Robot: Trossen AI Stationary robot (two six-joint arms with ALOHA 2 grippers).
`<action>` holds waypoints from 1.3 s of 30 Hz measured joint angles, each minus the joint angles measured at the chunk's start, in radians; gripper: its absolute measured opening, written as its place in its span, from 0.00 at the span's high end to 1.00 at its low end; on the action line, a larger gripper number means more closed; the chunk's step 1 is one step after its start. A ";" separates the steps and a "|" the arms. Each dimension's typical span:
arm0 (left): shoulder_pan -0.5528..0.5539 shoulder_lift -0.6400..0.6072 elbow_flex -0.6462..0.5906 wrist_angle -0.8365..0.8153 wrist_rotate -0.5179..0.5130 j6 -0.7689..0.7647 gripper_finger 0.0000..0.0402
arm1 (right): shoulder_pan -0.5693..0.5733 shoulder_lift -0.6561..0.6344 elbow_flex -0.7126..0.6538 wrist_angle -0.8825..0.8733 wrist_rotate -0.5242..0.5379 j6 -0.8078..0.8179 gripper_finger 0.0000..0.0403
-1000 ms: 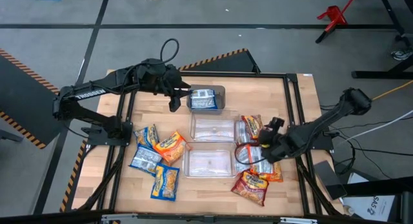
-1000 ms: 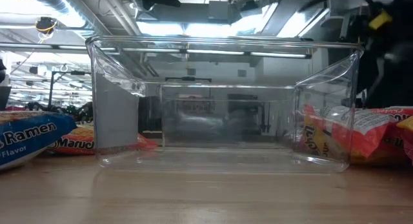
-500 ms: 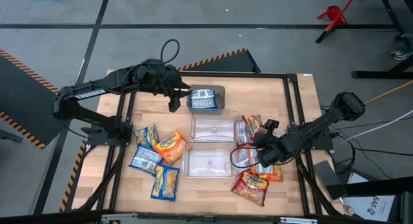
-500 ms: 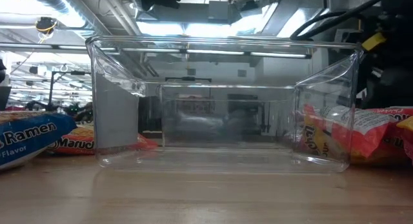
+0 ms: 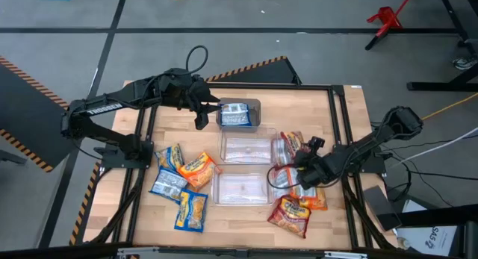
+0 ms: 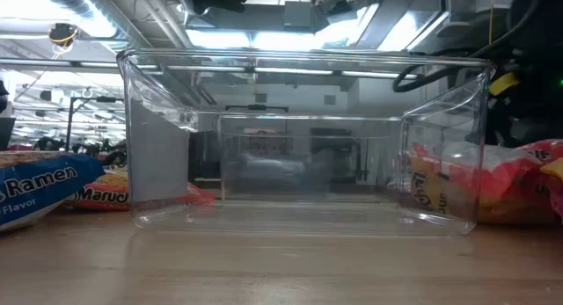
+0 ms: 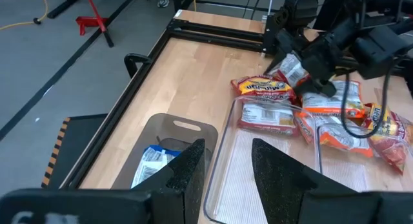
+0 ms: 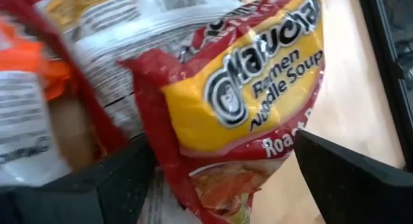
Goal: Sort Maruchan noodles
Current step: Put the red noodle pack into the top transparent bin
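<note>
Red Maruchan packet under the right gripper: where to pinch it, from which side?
Across its short width, from straight above. The red packet lies flat, overlapping others in the right-hand pile, so side access looks blocked. The right gripper hangs over it, jaws open, a finger on either side. Likely best mid-body; crimped ends may slip.

The left arm reaches across the table's far side, its gripper (image 5: 200,119) hanging with fingers (image 7: 191,175) a modest way apart (nothing between them). The right arm stretches in low from the right edge, its gripper (image 5: 305,169) spread wide.
</note>
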 joint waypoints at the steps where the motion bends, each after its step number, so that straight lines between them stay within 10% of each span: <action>1: 0.000 0.000 0.000 0.000 -0.001 0.000 0.70 | -0.013 0.000 0.000 0.001 0.001 0.000 0.16; 19: 0.000 0.000 0.000 0.002 -0.001 0.000 0.70 | -0.141 -0.005 0.001 0.015 -0.049 0.009 0.96; 39: 0.000 0.073 -0.041 0.130 0.078 0.072 0.70 | -0.141 -0.134 0.412 -0.346 0.160 0.025 1.00</action>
